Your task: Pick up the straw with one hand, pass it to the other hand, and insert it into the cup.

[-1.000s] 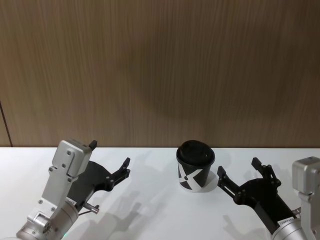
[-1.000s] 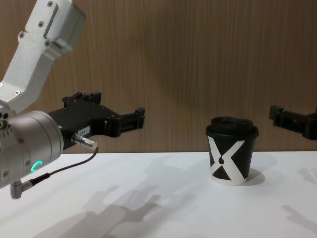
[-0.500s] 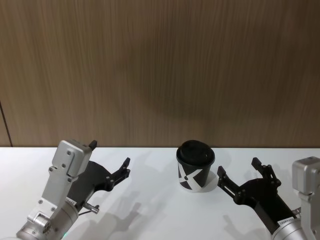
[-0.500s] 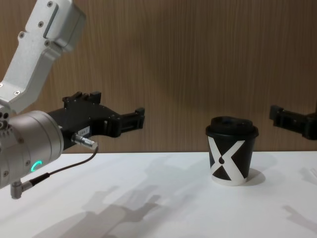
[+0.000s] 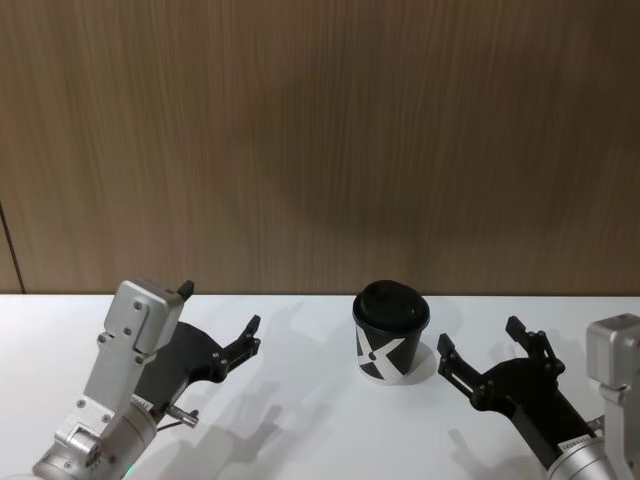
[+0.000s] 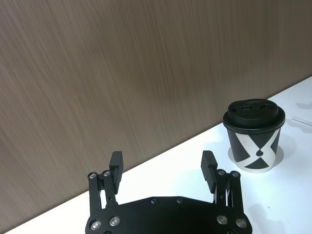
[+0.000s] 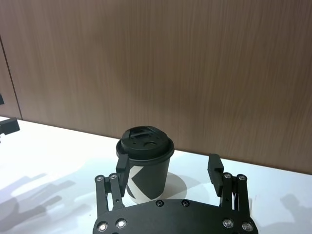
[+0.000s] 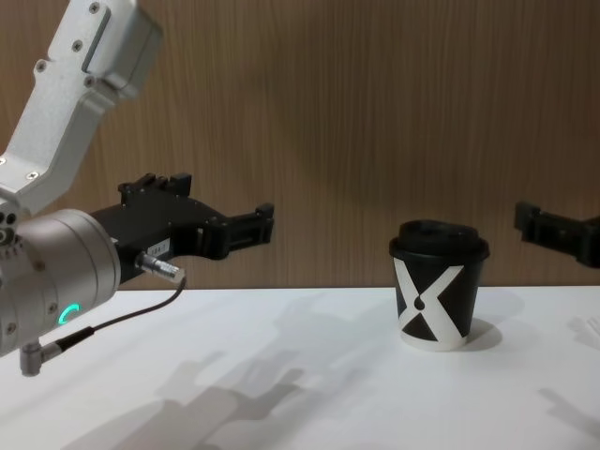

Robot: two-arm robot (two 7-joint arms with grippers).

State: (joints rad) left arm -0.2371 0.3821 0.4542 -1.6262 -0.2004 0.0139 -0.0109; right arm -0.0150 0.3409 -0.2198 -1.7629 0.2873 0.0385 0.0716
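The cup [image 5: 391, 331] is black with a white X and a black domed lid, and it stands upright on the white table; it also appears in the chest view [image 8: 439, 296]. My left gripper [image 5: 220, 307] hovers open to the cup's left, above the table, with nothing between its fingers [image 6: 208, 163]. My right gripper [image 5: 478, 337] is open just right of the cup, its fingers [image 7: 214, 165] empty and pointing toward the cup [image 7: 145, 161]. I cannot make out the straw on the white table.
A wood-panelled wall [image 5: 320, 140] rises straight behind the table [image 5: 300, 420]. A thin dark cable with a metal plug [image 8: 159, 268] hangs from my left wrist. Open white table lies between the two grippers in front of the cup.
The right gripper has drawn back slightly toward the right edge. The left arm and the cup have not moved.
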